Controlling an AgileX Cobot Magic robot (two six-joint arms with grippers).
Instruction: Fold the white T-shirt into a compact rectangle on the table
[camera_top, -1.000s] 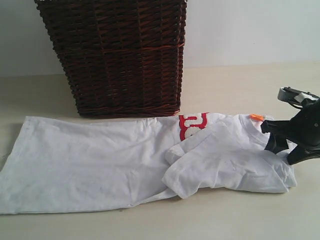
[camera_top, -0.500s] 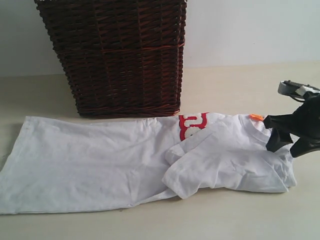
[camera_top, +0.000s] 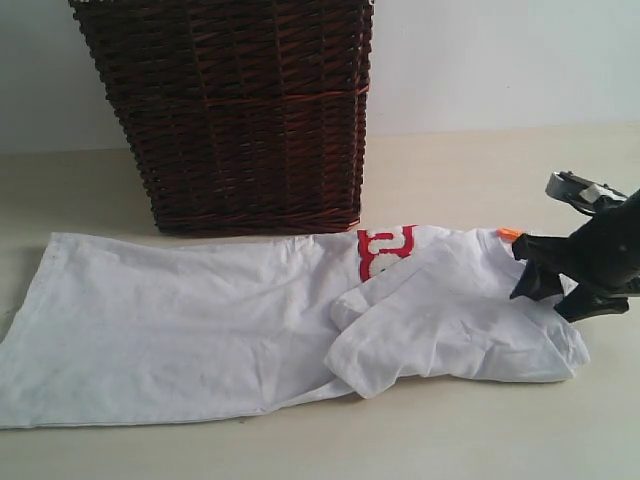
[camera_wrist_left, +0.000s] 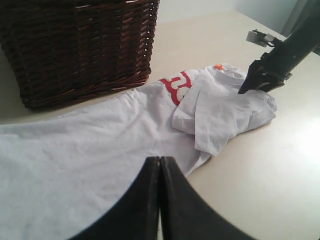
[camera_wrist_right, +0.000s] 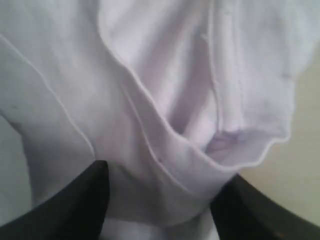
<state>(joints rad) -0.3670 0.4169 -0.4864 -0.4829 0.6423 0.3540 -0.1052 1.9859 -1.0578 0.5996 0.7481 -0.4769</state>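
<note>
Straddling the white T-shirt (camera_top: 200, 320) is the right end effector (camera_wrist_right: 165, 187) (jaws apart)

A T-shirt (camera_top: 200, 320) lies spread on the tabletop (camera_top: 480, 430), in front of a basket (camera_top: 240, 110).

The basket stands at the back of the tabletop, left of the middle, with the wall (camera_top: 500, 60) behind it. The T-shirt runs from the far left to the right side, and its back edge comes just beside the basket's foot. At its right end, a part is folded over and lies on top. The right gripper (camera_top: 542, 300) is at that end, its fingers (camera_wrist_right: 60, 200) apart with cloth between them.
</note>
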